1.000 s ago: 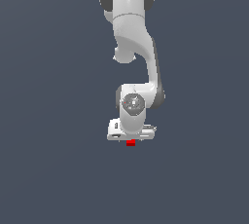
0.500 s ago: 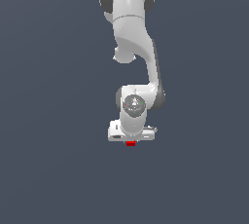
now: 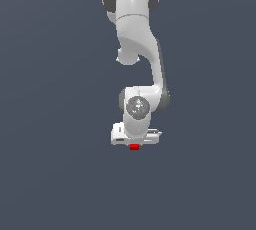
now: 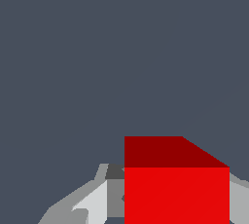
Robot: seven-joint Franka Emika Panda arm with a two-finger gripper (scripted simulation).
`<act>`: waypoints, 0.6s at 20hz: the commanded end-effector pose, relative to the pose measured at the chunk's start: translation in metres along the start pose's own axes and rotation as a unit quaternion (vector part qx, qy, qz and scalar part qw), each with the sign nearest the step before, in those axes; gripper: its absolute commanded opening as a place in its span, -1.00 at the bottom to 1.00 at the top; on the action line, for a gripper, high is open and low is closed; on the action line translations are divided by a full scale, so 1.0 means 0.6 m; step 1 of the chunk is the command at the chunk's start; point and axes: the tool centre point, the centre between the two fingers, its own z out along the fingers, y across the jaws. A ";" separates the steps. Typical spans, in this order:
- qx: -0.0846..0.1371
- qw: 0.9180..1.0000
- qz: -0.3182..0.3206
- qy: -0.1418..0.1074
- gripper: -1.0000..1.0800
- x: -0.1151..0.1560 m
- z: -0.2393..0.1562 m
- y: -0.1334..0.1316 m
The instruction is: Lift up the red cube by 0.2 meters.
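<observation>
Little had moved since the earlier frame: the red cube [image 4: 176, 194] was pinched between the fingers [image 4: 92, 203], so a straight lift was needed next.

The red cube [image 4: 176, 195] sits between the hand's [image 4: 165, 203] grey fingers [image 4: 92, 203]

In your exterior view, the wrist body covers most of the red cube [image 3: 134, 147], leaving you only a thin red strip, and it hides the gripper [image 3: 134, 145] fingertips entirely. In your wrist view, the picture's edge cuts off the cube [image 4: 176, 195], which itself covers most of the fingers [image 4: 92, 204] flanking it. You cannot tell from either view whether the pads press the cube.
</observation>
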 end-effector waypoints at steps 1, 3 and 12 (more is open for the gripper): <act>0.000 1.000 0.000 0.001 -1.00 0.001 -0.013 0.000; 0.000 1.000 0.000 0.001 -1.00 0.000 -0.028 0.000; 0.000 1.000 0.000 0.001 -1.00 -0.003 -0.155 0.000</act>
